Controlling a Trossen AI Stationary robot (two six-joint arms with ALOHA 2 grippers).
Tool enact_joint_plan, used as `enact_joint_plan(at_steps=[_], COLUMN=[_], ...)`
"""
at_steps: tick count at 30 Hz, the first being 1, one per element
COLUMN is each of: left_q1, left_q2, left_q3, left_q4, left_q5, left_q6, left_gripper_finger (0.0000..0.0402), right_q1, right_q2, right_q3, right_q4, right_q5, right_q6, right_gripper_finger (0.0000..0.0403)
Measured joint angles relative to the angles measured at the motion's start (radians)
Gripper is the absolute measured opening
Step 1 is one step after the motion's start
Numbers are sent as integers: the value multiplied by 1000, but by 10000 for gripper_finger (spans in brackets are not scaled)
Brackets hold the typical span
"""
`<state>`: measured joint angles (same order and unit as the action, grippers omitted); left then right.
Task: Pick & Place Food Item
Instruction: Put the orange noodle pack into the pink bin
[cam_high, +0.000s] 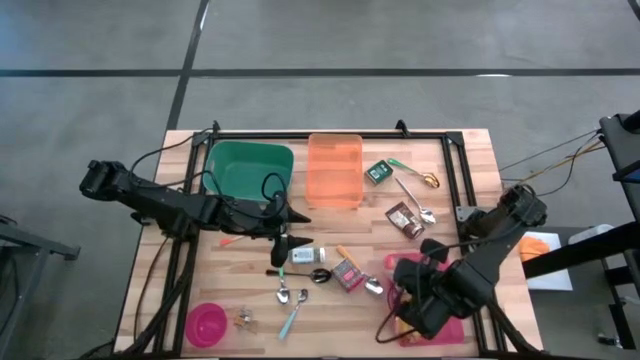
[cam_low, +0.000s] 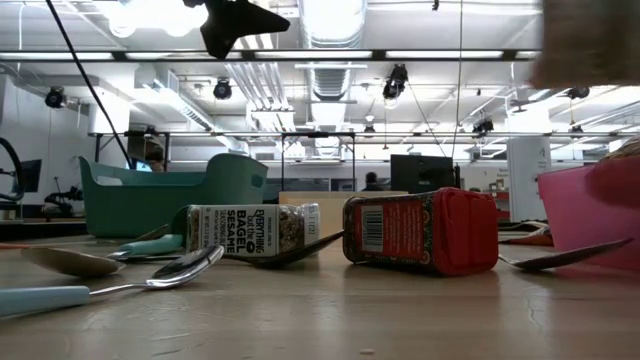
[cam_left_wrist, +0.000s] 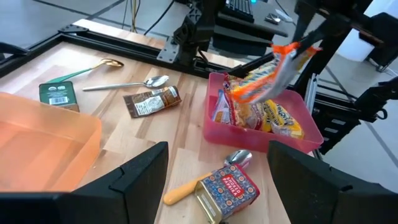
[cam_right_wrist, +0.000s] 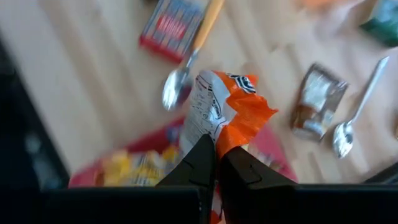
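On the wooden table (cam_high: 330, 300), the right gripper (cam_right_wrist: 216, 163) pinches an orange snack packet (cam_right_wrist: 227, 118) above the pink tray (cam_left_wrist: 261, 134) — lift clear first. Beyond the tray, the left gripper (cam_left_wrist: 214, 180) hovers, fingers spread.

An orange-and-white printed snack packet (cam_right_wrist: 219, 112) is seen above the black right claw (cam_right_wrist: 216, 163). A pink tray (cam_left_wrist: 214, 127) is filled with yellow and orange packets. A translucent orange bin (cam_high: 335, 170), a green tub (cam_high: 248, 168), a magenta bowl (cam_high: 207, 323) and a red patterned tin (cam_left_wrist: 227, 188) are shown on the pale wooden surface (cam_high: 250, 300).
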<state>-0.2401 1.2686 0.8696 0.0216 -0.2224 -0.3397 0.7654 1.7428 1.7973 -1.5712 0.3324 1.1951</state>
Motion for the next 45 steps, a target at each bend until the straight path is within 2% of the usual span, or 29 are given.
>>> enact_joint_plan(at_steps=[7,13,17,22,26,36,45], left_q1=[0,0,0,0,0,0,0], left_q2=[0,0,0,0,0,0,0], left_q3=[0,0,0,0,0,0,0], left_q4=[-1,-4,-4,-4,-4,-4,-5], left_q5=[-22,-22,-22,-22,-22,-25,-45], left_q6=[3,3,3,3,3,3,3], left_gripper_finger=[275,275,275,275,275,275,275], right_q1=[52,118,162,221,240,243,254], right_q2=[0,-1,-1,-1,-1,-1,-1], right_q3=[-4,-6,-18,-57,-106,-197,-201], right_q4=[0,0,1,1,12,238,320], right_q5=[-220,-299,-320,-334,-334,-338,-341], right_q6=[-185,-286,-303,-397,-390,-467,-486], right_gripper_finger=[8,8,8,8,8,8,8])
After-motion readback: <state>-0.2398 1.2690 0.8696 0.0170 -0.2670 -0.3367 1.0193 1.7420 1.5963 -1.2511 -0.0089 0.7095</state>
